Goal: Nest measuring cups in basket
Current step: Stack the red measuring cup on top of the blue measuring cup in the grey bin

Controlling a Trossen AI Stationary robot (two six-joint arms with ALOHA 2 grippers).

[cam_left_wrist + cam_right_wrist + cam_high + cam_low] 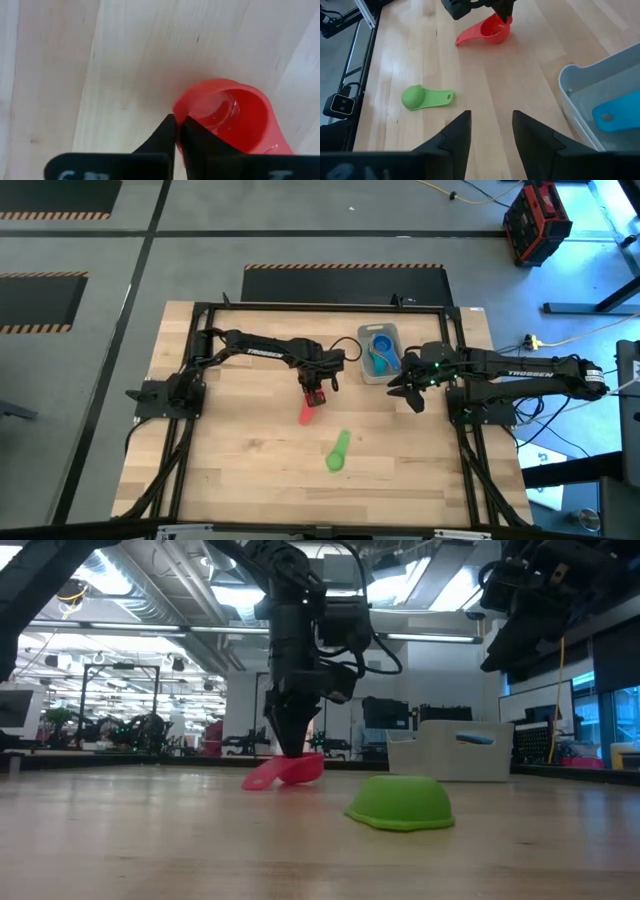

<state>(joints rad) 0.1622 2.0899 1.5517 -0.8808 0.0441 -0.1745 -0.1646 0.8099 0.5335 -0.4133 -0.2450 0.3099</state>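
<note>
Nearest the low camera, green cup (400,804) bowl-down on the desk (250,470), toward its front edge, handle flat. Behind it, red cup (311,409) near the desk's middle, bowl rim pinched between the nearly closed fingers of the left gripper (177,131), handle trailing toward the front edge and touching the wood. Basket (364,370) near the back edge, right of centre, holding blue cup (382,344) and teal cup (380,362), exact nesting unclear. Right gripper (490,131) just beside the basket's right wall, above the desk, fingers part open, holding nothing.
</note>
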